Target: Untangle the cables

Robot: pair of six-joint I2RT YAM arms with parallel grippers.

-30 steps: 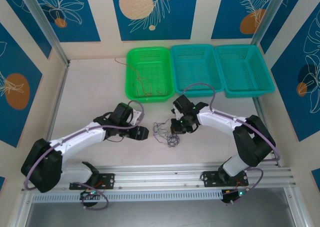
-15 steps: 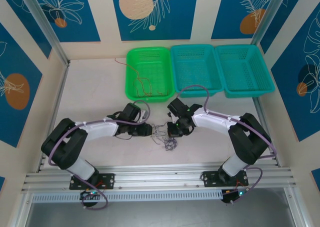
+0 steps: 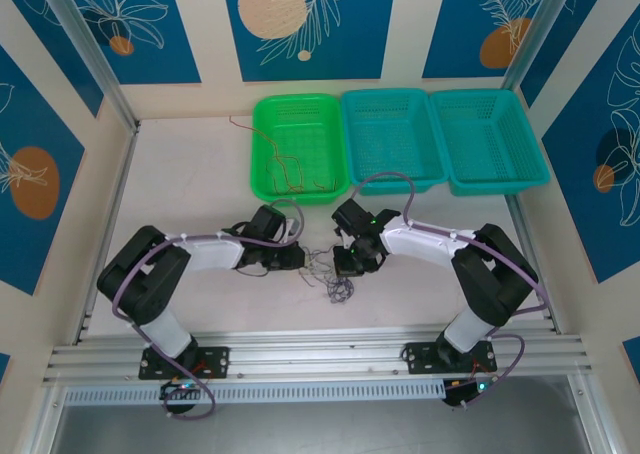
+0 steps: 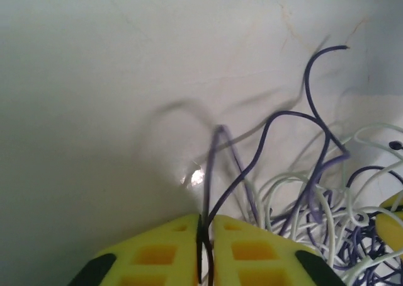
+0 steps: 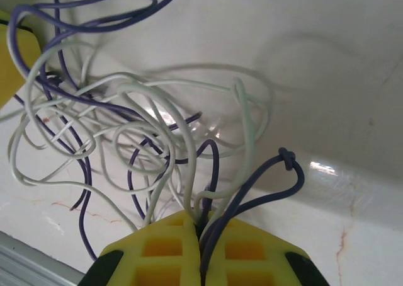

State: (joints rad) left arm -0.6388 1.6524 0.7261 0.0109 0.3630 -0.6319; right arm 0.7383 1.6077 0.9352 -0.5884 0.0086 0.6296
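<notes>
Cables (image 3: 338, 286) being pinched from both sides on the table (image 3: 190, 184).
A small knot of purple and whitish strands lies between the two arms, near the green basket (image 3: 300, 100). The left jaws are closing on a purple strand at the knot's left edge. The right jaws are closed on several purple and white strands at its right.

On the pale surface (image 3: 190, 164), the left tool (image 3: 297, 259) and right tool (image 3: 346, 264) sit close together on either side of a small tangle of cables (image 3: 338, 288), nearer than a green basket (image 3: 296, 100) holding thin orange strands (image 3: 290, 174).
</notes>
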